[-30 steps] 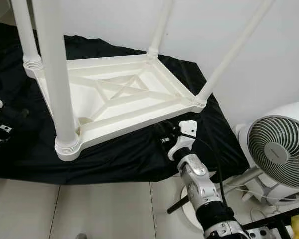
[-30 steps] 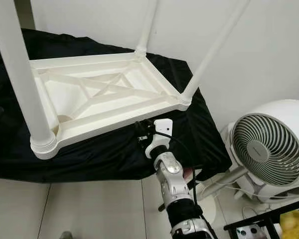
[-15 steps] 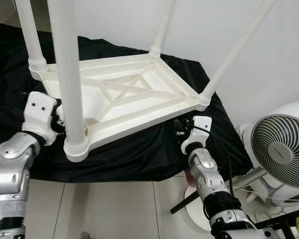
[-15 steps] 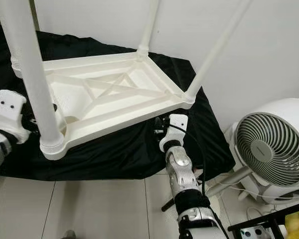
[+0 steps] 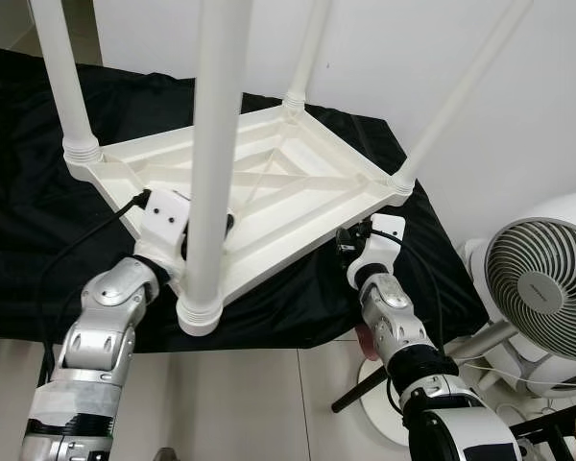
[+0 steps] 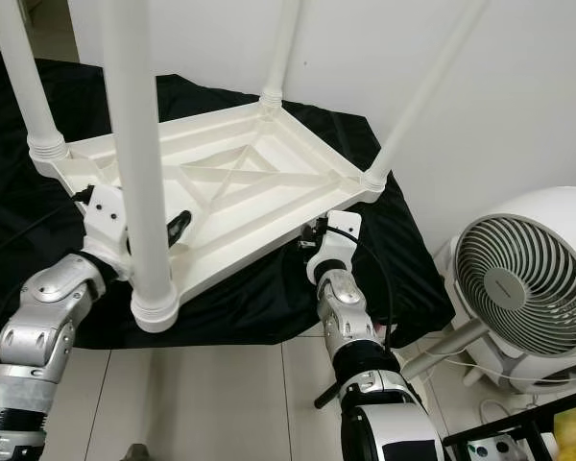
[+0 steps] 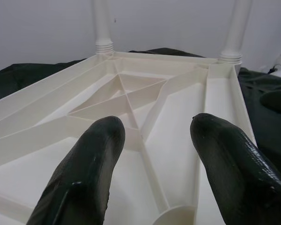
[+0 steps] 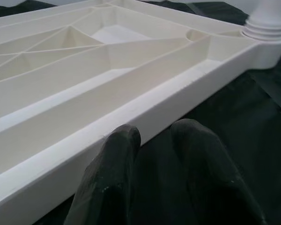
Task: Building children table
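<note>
A white plastic children table point(image 5: 298, 182) lies upside down on a black cloth point(image 5: 38, 211), its four legs pointing up. The nearest leg point(image 5: 211, 173) rises from the front corner, right before the camera. My left gripper point(image 7: 152, 126) is open just behind that leg, its fingers point(image 7: 98, 154) reaching over the ribbed underside with nothing between them. At the table's near right edge, my right gripper point(image 8: 157, 133) has its fingertips against the outer rim point(image 8: 145, 108). Only a narrow gap separates its fingers, and they hold nothing.
A white fan point(image 5: 542, 288) stands on the floor at the right, close to my right arm, with cables and a black stand point(image 5: 557, 418) below it. A white wall runs behind the table. Grey floor tiles point(image 5: 250, 403) lie in front of the cloth.
My left arm has come in from the left and reached the front corner. The table's front corner and its leg have swung to the right. The right gripper stays at the rim.
</note>
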Motion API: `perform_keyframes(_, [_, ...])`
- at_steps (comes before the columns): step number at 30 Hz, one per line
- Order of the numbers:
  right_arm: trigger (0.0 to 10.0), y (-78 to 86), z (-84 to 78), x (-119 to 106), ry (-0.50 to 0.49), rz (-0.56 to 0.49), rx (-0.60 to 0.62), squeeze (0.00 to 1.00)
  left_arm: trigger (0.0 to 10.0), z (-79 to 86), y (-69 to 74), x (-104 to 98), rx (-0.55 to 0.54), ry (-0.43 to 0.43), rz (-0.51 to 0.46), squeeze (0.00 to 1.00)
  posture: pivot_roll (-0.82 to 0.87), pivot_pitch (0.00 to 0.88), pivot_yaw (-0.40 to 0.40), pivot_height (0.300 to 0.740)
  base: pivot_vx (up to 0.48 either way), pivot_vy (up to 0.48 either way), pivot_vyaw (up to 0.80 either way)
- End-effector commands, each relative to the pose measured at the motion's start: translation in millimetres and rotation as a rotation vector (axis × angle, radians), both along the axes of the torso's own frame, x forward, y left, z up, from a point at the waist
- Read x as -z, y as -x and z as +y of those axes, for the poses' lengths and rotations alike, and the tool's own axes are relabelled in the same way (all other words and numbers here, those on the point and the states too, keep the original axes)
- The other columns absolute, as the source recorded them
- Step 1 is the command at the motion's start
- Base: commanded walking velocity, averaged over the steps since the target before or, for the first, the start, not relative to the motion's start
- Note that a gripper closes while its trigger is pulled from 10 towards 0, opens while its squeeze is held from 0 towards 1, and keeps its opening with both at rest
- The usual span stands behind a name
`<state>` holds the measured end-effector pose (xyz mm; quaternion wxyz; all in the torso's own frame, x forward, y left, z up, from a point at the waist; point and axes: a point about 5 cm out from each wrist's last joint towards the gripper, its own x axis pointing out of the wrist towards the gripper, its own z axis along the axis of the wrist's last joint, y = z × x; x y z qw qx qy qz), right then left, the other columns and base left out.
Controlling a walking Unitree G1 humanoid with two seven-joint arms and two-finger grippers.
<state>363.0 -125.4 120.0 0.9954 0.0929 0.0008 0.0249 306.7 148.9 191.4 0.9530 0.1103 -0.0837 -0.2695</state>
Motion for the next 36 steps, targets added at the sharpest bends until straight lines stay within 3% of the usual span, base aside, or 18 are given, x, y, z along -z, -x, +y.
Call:
perform_keyframes(1, [10.0, -0.2, -11.0, 3, -0.002, 0.012, 0.047, 0.00, 10.0, -13.5, 5.2, 3, 0.034, 0.015, 0.013, 0.00, 0.18, 0.041, -0.151, 0.740, 0.000, 0.000, 0.00])
perform_keyframes(7, [10.0, 0.0, -17.9, 9, -0.015, 0.035, 0.100, 0.00, 10.0, -31.2, 11.1, 0, 0.043, 0.077, 0.006, 0.00, 0.19, 0.037, -0.154, 0.740, 0.000, 0.000, 0.00])
perform_keyframes(12, [10.0, -2.1, -16.6, 9, -0.035, 0.044, 0.098, 0.00, 10.0, -38.9, 11.9, -4, 0.076, 0.075, -0.010, 0.00, 0.19, 0.041, -0.159, 0.740, 0.000, 0.000, 0.00])
perform_keyframes(13, [10.0, -4.2, -14.9, 8, -0.053, 0.048, 0.093, 1.00, 10.0, -42.4, 11.9, -8, 0.100, 0.075, -0.019, 0.00, 0.19, 0.045, -0.162, 0.740, 0.000, 0.000, 0.00])
perform_keyframes(17, [10.0, -8.7, -10.8, 4, -0.069, 0.055, 0.088, 1.00, 10.0, -53.1, 14.2, -12, 0.162, 0.065, -0.030, 0.00, 0.19, 0.054, -0.164, 0.740, 0.000, 0.000, 0.00])
perform_keyframes(18, [10.0, -9.9, -9.4, 3, -0.073, 0.059, 0.083, 0.64, 10.0, -58.2, 16.1, -12, 0.186, 0.062, -0.032, 0.00, 0.18, 0.058, -0.166, 0.740, 0.000, 0.000, 0.00])
perform_keyframes(19, [10.0, -9.9, -9.4, 3, -0.073, 0.059, 0.083, 0.64, 10.0, -58.2, 16.1, -12, 0.186, 0.062, -0.032, 0.00, 0.18, 0.058, -0.166, 0.740, 0.000, 0.000, 0.00])
perform_keyframes(20, [10.0, -11.4, -8.3, 3, -0.087, 0.072, 0.084, 0.00, 10.0, -65.5, 19.0, -13, 0.213, 0.059, -0.035, 0.00, 0.19, 0.062, -0.167, 0.740, 0.000, 0.000, 0.00])
perform_keyframes(31, [10.0, -9.3, -4.9, 15, -0.065, 0.138, 0.133, 0.00, 10.0, -82.1, 25.4, -18, 0.247, 0.120, -0.027, 0.00, 0.18, 0.079, -0.175, 0.740, 0.000, 0.000, 0.00])
perform_keyframes(36, [10.0, -10.1, 7.4, 17, -0.134, 0.148, 0.018, 0.00, 10.0, -87.8, 27.9, -21, 0.251, 0.121, -0.033, 0.00, 0.19, 0.083, -0.175, 0.740, 0.000, 0.000, 0.00])
